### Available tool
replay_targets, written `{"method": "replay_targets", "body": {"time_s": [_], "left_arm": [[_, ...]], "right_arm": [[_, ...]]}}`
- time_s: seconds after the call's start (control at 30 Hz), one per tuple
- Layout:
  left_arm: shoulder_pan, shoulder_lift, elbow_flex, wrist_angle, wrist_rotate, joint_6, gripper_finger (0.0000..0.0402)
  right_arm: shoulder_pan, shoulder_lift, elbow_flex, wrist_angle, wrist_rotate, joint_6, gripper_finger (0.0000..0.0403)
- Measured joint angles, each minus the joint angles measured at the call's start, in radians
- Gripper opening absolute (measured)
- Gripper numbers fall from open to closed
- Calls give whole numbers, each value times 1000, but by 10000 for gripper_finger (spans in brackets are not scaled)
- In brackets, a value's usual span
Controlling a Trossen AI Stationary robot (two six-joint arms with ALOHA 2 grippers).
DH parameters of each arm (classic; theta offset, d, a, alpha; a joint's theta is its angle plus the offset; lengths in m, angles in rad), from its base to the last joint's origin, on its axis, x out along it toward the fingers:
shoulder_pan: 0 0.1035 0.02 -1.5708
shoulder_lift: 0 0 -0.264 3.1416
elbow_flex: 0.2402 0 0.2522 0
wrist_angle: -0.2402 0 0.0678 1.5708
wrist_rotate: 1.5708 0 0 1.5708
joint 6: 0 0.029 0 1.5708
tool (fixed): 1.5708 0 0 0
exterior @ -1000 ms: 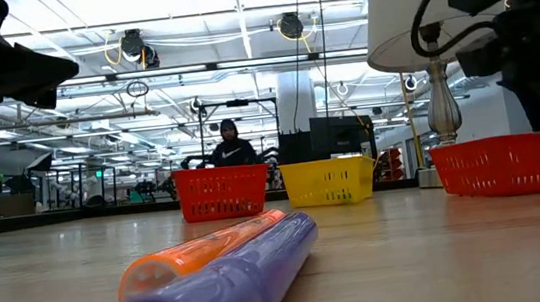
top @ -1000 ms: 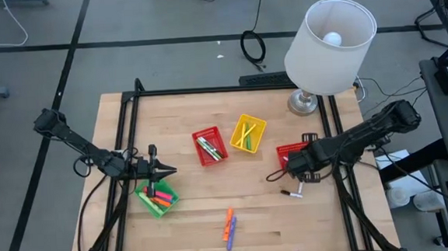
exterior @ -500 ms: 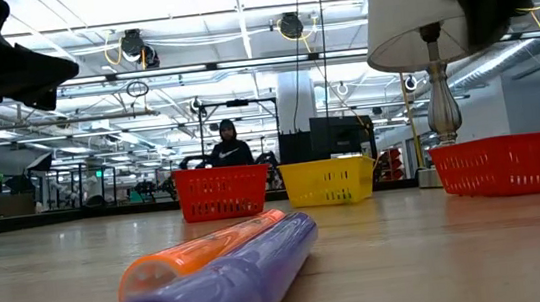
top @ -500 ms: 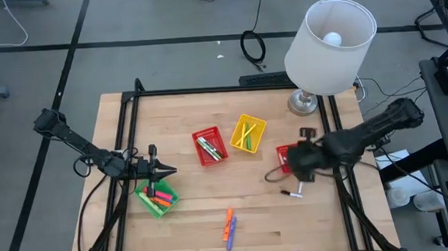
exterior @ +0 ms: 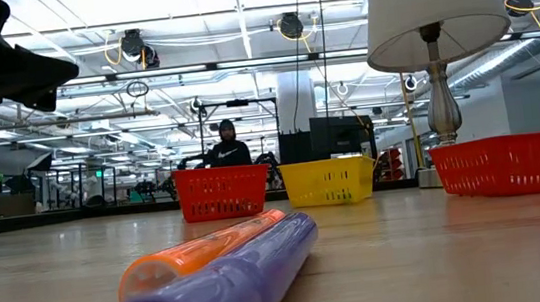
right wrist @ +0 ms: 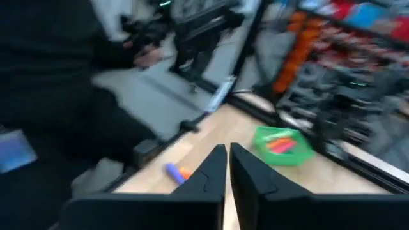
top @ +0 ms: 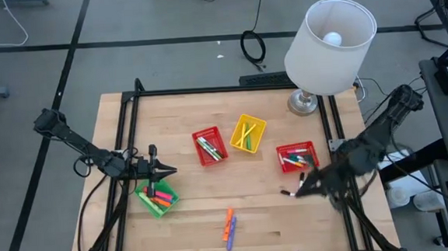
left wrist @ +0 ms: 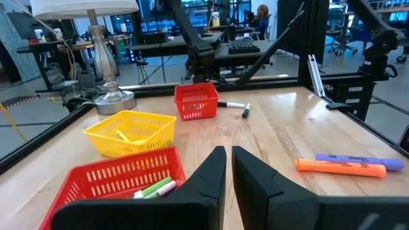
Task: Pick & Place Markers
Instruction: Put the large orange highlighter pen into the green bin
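A: Left gripper point(top: 167, 172)?
B: Parked over the table's left side, just above the green basket point(top: 157, 198). Fingers point(left wrist: 211, 167) pressed together, holding nothing.

A: Right gripper point(top: 300, 189)?
B: Raised at the table's right edge, near the front, just in front of the right-hand red basket point(top: 297, 157). Fingers point(right wrist: 214, 167) drawn together, only a thin slit between, nothing visibly clamped. Tip well clear of the white-barrelled markers point(top: 293, 192); no contact.

A: Loose markers?
B: Two white-barrelled ones flat on the wood in front of the right red basket. Orange marker point(top: 228, 221) and purple marker point(top: 232, 232) side by side, touching, near the front edge at centre. Same pair huge in the low view, orange point(exterior: 201, 256) behind purple point(exterior: 226, 288).

A: Baskets?
B: Green basket with pink and orange markers inside. Centre red basket point(top: 208, 145) with green and white ones. Yellow basket point(top: 248, 132) beside it with a couple of yellow ones. Right red basket with several, colours mixed.

A: Anything else?
B: Lamp point(top: 329, 35) at the back right corner of the table point(top: 176, 113). Person point(exterior: 230, 145) far off in the room behind, seen in the low view
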Motion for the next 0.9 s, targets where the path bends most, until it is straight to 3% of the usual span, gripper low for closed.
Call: {"method": "replay_targets", "body": {"time_s": [0.1,0.23,0.4,0.57,0.7,0.9], "left_arm": [[0,0,0,-1,0,0,31],[0,0,0,0,0,0,31],[0,0,0,6,-1,0,31],[0,0,0,15,-1,0,31],[0,0,0,28,-5,-15,31],[2,0,3,36,-134,-258,30]], "right_arm": [[1,-181,-178,116,35,10,2],[-9,-388,-436,395,34,-18,2],[-9,-461,-682,641,46,-46,1],[-9,-451,-788,838,68,-103,1],[-9,-447,-819,892,63,-127,1],[-9,-446,-821,865,62,-128,1]]}}
